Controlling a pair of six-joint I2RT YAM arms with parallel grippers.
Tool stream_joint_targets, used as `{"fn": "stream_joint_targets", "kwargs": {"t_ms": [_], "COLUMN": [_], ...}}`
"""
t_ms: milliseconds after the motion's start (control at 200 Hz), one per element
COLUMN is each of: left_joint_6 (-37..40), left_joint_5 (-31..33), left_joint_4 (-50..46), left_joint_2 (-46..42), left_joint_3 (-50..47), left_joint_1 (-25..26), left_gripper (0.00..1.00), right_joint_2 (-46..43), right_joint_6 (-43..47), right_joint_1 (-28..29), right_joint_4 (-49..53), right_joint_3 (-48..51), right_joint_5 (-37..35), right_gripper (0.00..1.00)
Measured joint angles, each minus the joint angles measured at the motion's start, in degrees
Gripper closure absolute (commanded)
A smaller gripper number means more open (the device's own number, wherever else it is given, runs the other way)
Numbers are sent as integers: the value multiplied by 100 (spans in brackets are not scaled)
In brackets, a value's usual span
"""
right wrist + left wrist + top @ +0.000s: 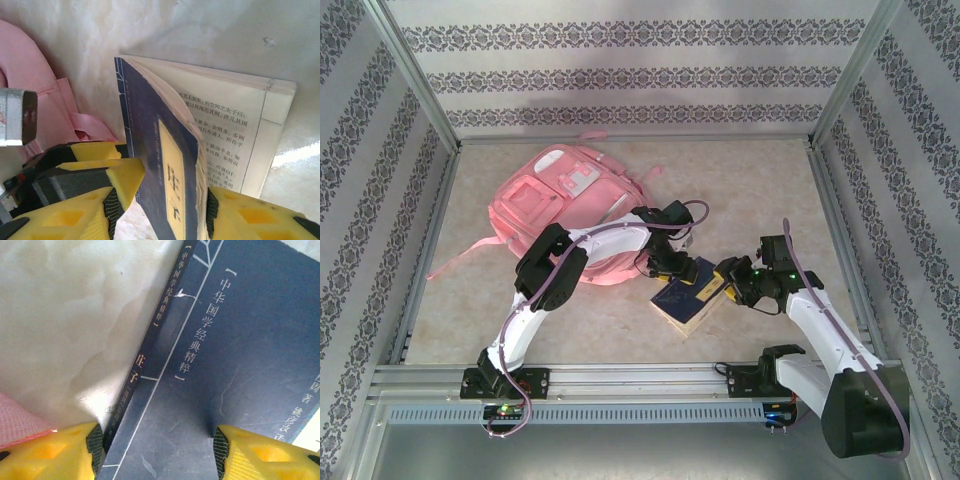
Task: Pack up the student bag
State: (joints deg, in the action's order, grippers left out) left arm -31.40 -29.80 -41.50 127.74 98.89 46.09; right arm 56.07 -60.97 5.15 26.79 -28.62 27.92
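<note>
The student bag (560, 195) lies flat on the worktop (750, 190) with its front pockets up and its carry loop toward 12 o'clock. I cannot tell whether its main zip is open. The item to go in is a dark blue Chinese paperback book (690, 305). It sits at about 4 o'clock from the bag, just clear of the lower hem, so the coming move should run toward 10 o'clock. In the overhead view the book is skewed, its long axis roughly 7 to 1 o'clock, with the spine (142, 360) on the bag's side.

Both claws are at the book. The left claw (157, 447) hangs over the spine edge with its jaws apart. One yellow finger sits just outside the spine and the other is down over the flat cover, so it clamps nothing. The right claw (162, 202) sits at the fore edge, on the book's 3 o'clock side. There the front cover (155, 135) stands raised off the printed pages (235, 130), between the two fingers. I cannot tell whether they pinch it or merely bracket it.

The left arm is the nearer to the bag, its forearm lying across the bag's lower edge. The bag's mouth probably lies on the far side, away from the book.
</note>
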Motion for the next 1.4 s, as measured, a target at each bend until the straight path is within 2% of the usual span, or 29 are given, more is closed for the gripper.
{"fn": "stream_joint_targets", "kwargs": {"t_ms": [210, 345, 490, 759, 989, 1244, 1399], "left_joint_6": [-85, -111, -170, -114, 39, 597, 745], "left_joint_5": [-26, -26, -50, -472, -732, -833, -1250], "left_joint_4": [31, 79, 190, 275, 275, 149, 527], "left_joint_2": [0, -33, -341, -1561, -2297, -2516, -2623], "left_joint_3": [-48, -109, -485, -1043, -1123, -944, -1521], "left_joint_1": [-2, -13, -179, -922, -1176, -1259, -1515], "left_gripper": [43, 42, 37, 34, 32, 29, 25], "right_joint_2": [396, 675, 643, 90, -238, -229, -173], "right_joint_6": [-50, 114, 402, 997, 1375, 1578, 1427], "right_joint_1": [278, 337, 339, 339, 376, 450, 540], "right_joint_4": [-343, -348, -92, -72, -264, -481, -767], "right_joint_3": [109, 72, -153, -431, -903, -1303, -1414], "right_joint_5": [-17, -114, -267, -271, 282, 918, 1408], "right_gripper": [87, 100, 100, 100, 100, 100, 100]}}
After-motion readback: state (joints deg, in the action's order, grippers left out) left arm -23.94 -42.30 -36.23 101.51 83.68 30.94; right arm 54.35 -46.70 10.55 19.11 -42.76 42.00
